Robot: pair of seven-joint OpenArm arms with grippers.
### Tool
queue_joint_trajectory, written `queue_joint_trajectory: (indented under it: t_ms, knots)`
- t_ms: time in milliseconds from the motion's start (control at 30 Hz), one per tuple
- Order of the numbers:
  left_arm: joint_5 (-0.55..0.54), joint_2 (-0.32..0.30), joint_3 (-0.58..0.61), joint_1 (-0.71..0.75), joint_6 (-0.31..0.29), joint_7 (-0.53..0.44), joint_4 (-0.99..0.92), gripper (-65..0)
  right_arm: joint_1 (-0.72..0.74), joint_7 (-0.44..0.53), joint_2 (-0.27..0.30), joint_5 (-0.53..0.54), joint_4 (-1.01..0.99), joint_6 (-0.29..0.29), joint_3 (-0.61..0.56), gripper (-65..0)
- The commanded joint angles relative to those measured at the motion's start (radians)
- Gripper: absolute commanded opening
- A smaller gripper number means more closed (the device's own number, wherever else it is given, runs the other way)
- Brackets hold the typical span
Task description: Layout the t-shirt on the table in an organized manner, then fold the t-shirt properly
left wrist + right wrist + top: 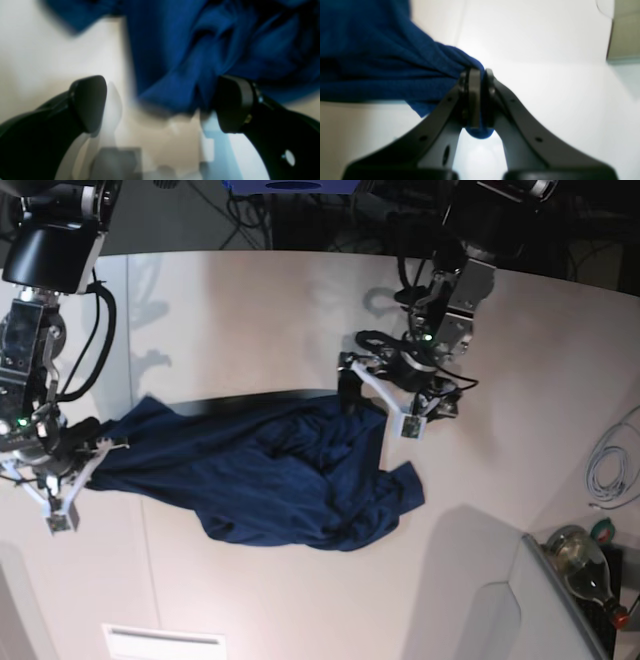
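The right end effector (480, 97) is clamped on one end of the navy t-shirt (270, 475), anchoring it for spreading across the white counter (250, 300); the left end effector (160, 103) stands spread wide beside the bunched opposite edge.

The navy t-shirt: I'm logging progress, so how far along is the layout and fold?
Done: nothing is folded; the wrinkly dark navy-blue cloth t-shirt lies bunched on the smooth white table. In hand: the right tool pinches one end of the cloth, while the left tool stands open by the other end, gripping nothing. Left: spreading it flat, then every fold.
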Motion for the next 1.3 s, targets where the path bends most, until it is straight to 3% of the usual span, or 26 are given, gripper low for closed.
queue_joint_trajectory:
  t_ms: [0, 67, 200, 267, 400, 467, 600, 700, 833, 867, 900, 1000, 1133, 1267]
  knots:
    - [-0.005, -0.009, 0.000, 0.003, 0.007, -0.002, 0.035, 0.0, 0.021, 0.018, 0.013, -0.006, 0.012, -0.039, 0.036, -65.0]
    - [-0.005, -0.036, -0.001, 0.044, 0.007, -0.002, 0.083, 0.0, 0.021, 0.018, 0.002, -0.001, 0.005, -0.067, 0.077, -65.0]
    - [-0.005, -0.066, -0.003, 0.121, 0.007, -0.002, 0.179, 0.0, -0.017, 0.017, -0.039, -0.001, 0.023, -0.065, 0.102, -64.4]
    - [-0.006, -0.072, -0.049, 0.164, 0.007, 0.000, 0.224, 0.0, -0.056, 0.015, -0.038, -0.005, 0.075, -0.065, 0.065, -55.2]
    - [-0.003, -0.066, -0.201, 0.240, 0.007, 0.000, 0.282, 0.0, -0.149, 0.015, -0.038, -0.001, 0.235, -0.065, 0.010, -26.1]
    - [-0.008, -0.066, -0.259, 0.262, 0.006, 0.000, 0.288, 0.0, -0.189, 0.017, -0.041, 0.002, 0.299, -0.041, -0.027, -18.2]
    - [-0.009, -0.069, -0.354, 0.291, 0.001, 0.000, 0.282, 0.0, -0.215, 0.017, -0.041, -0.005, 0.311, 0.175, -0.225, -23.4]
    - [-0.009, -0.073, -0.379, 0.305, -0.017, 0.000, 0.288, 0.0, -0.207, 0.018, -0.061, -0.006, 0.267, 0.195, -0.354, -29.1]
    - [-0.009, -0.069, -0.435, 0.326, -0.090, 0.000, 0.284, 0.0, -0.171, 0.080, -0.097, -0.008, 0.157, 0.195, -0.530, -29.7]
    - [-0.009, -0.066, -0.451, 0.331, -0.099, 0.000, 0.284, -6.4, -0.157, 0.107, -0.100, -0.008, 0.115, 0.195, -0.587, -29.7]
    - [-0.009, -0.066, -0.462, 0.340, -0.100, 0.000, 0.284, -18.9, -0.140, 0.129, -0.100, -0.008, 0.078, 0.194, -0.634, -29.7]
    - [-0.009, -0.064, -0.488, 0.355, -0.100, 0.000, 0.290, -64.0, -0.088, 0.173, -0.102, -0.008, -0.048, 0.114, -0.742, -29.7]
    - [-0.009, -0.056, -0.532, 0.372, -0.100, 0.001, 0.290, -65.0, -0.031, 0.253, -0.102, -0.006, -0.164, -0.053, -0.828, -29.7]
    - [-0.009, -0.052, -0.538, 0.392, -0.100, 0.001, 0.290, -65.0, 0.009, 0.317, -0.114, -0.003, -0.256, -0.138, -0.834, -29.7]
